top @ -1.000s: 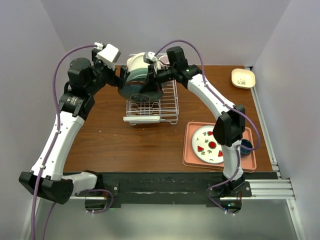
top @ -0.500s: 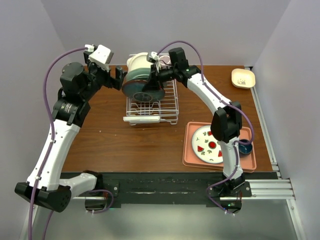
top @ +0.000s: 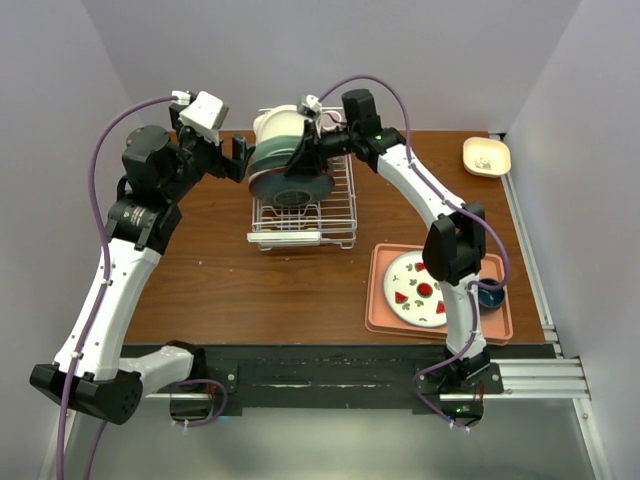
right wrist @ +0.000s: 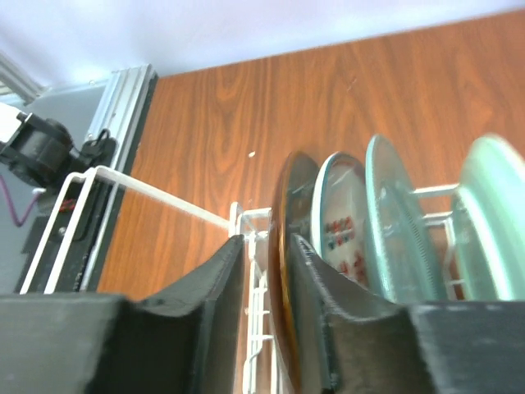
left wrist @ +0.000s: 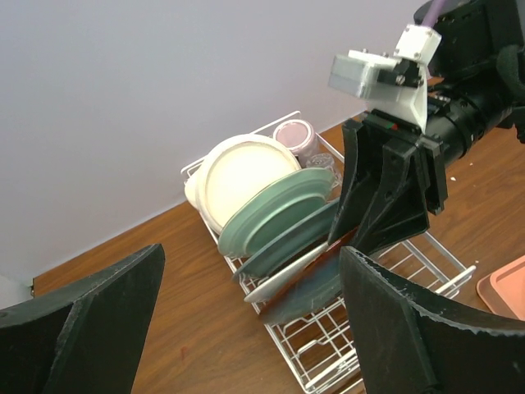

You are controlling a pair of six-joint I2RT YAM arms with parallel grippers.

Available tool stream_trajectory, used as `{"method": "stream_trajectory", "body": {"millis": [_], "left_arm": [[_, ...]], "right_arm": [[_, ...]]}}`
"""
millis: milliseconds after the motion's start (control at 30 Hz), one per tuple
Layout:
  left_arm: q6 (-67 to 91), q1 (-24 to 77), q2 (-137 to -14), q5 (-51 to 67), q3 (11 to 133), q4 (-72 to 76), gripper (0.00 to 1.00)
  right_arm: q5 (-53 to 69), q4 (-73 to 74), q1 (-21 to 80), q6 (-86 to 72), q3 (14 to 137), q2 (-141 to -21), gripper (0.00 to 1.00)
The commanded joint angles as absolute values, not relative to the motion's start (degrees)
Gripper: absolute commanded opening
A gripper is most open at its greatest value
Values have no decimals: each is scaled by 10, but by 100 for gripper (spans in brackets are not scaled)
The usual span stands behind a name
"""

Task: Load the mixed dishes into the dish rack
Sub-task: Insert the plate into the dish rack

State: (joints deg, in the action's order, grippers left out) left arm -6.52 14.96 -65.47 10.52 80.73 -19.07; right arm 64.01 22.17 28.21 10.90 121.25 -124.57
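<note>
The dish rack stands at the back middle of the table. It holds a white bowl, pale green plates and a dark-rimmed plate on edge at the front of the row. My right gripper straddles the dark-rimmed plate; its jaws are open, with a gap on one side of the rim. A patterned cream plate stands just behind. My left gripper hangs wide open left of the rack, holding nothing. A purple cup sits at the rack's far end.
A salmon tray at the front right carries a white plate with red marks and a dark blue cup. A small cream dish lies at the back right corner. The wall stands close behind the rack.
My left gripper has drawn back leftward from the plates. My right gripper's jaws have parted from the dark-rimmed plate, which now stands in the rack.
</note>
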Motion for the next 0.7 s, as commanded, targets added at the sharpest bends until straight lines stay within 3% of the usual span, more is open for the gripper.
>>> {"method": "stream_trajectory", "body": {"millis": [0, 233, 467, 667], "left_arm": [[-50, 149, -654, 123, 809, -185, 93], [-47, 149, -653, 138, 803, -187, 93], [-30, 149, -657, 190, 792, -199, 93], [45, 149, -646, 196, 771, -211, 93]], "right_arm": [[657, 168, 281, 79, 1255, -1237, 40], [651, 158, 280, 64, 1256, -1234, 47], [596, 154, 277, 57, 1229, -1185, 72], [483, 93, 250, -12, 1129, -1092, 82]]}}
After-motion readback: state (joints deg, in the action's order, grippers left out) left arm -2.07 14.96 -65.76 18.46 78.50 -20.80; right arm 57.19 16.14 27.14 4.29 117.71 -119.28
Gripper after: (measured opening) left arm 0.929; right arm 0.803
